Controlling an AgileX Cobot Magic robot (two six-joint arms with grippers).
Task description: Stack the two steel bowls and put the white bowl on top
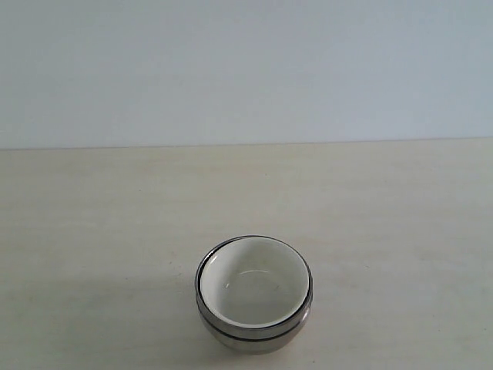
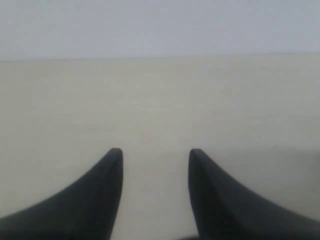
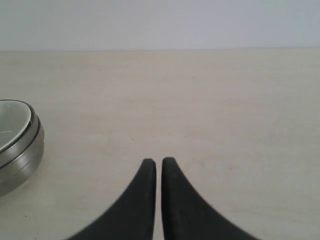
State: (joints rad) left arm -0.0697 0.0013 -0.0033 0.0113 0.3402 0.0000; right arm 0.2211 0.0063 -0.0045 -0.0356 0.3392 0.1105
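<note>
The two steel bowls [image 1: 250, 333] stand nested one inside the other near the front middle of the table, their dark rims showing as two rings. The white bowl [image 1: 254, 289] sits inside the upper steel bowl, glossy and empty. In the right wrist view the stack of steel bowls [image 3: 22, 150] shows at the frame's edge with the white bowl [image 3: 7, 125] in it; my right gripper [image 3: 159, 161] is shut, empty, well apart from it. My left gripper [image 2: 156, 151] is open over bare table with nothing between its fingers. Neither gripper appears in the exterior view.
The pale wooden table [image 1: 385, 231] runs back to a plain light wall [image 1: 246, 69]. Nothing else stands on it in view.
</note>
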